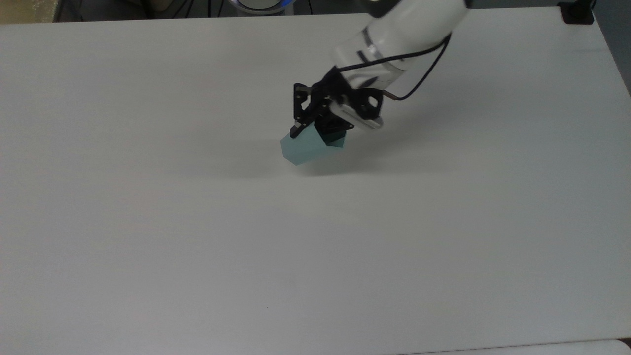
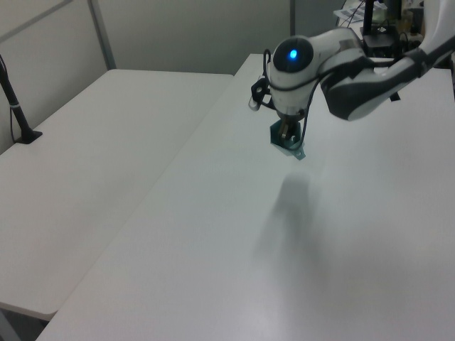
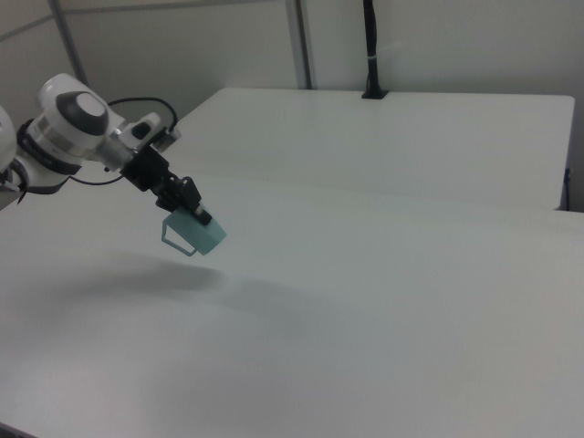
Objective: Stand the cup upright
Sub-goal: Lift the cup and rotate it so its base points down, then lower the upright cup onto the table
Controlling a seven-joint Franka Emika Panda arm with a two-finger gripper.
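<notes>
The gripper (image 3: 192,215) clamps the cup (image 3: 195,234) by its rim, tilted (handle hanging down) above the table (image 3: 383,310).

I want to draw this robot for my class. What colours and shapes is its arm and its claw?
The arm is glossy white and rounded, with dark grey bands at the joints and a round cap on its end joint. A blue light glows on one joint. A thin black cable loops along the wrist. The claw is black and angular, with two slim fingers, and a small pale box sits beside it.
</notes>
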